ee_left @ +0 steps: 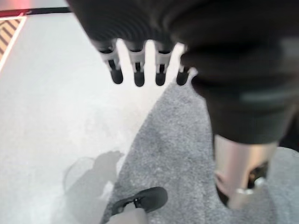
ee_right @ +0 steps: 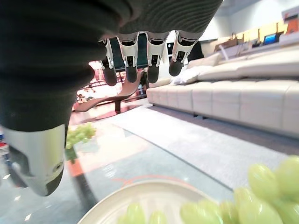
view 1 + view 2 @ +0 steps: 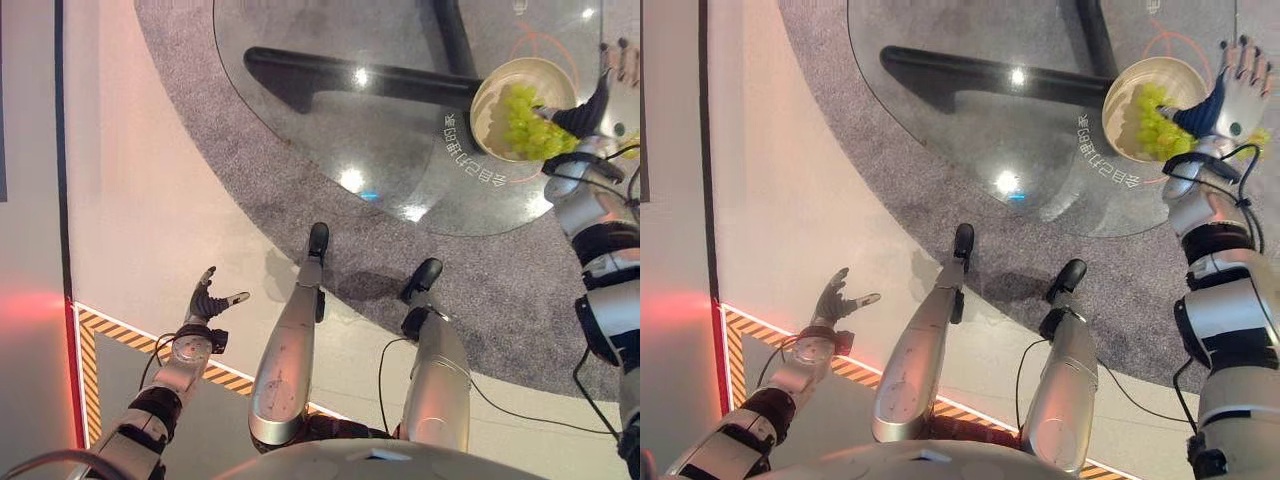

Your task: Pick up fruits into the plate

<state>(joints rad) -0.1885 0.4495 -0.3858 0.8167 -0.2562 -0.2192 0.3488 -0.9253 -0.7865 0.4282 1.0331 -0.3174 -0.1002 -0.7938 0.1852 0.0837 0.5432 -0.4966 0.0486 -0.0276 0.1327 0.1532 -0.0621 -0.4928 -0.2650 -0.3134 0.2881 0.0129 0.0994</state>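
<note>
Hovering over the far right part of the glass table (image 3: pixel 330 120), the right hand (image 3: pixel 1238 95) is spread above the plate (image 3: pixel 492 90), its fingers (image 2: pixel 140 60) straight and apart, holding nothing. A bunch of green grapes (image 3: pixel 530 122) lies in the plate, heaped toward the side nearest the robot and reaching the rim there. In the right wrist view the grapes show close under the hand, pale green and round, resting in the cream plate. Farther along the table in that same view sits a second small cluster of green fruit (image 2: pixel 80 133), well apart from the plate; what it rests on I cannot tell. A pale sofa (image 2: pixel 233 100) stands beyond the table on a grey rug (image 3: pixel 250 190). The table has a dark base (image 3: pixel 350 75) showing through the glass.

The left hand (image 3: pixel 207 300) hangs low at the robot's left side over the pale floor (image 3: pixel 150 180), beside a strip of yellow and black striped tape (image 3: pixel 115 330). Its fingers (image 1: pixel 138 70) are straight and relaxed, empty
</note>
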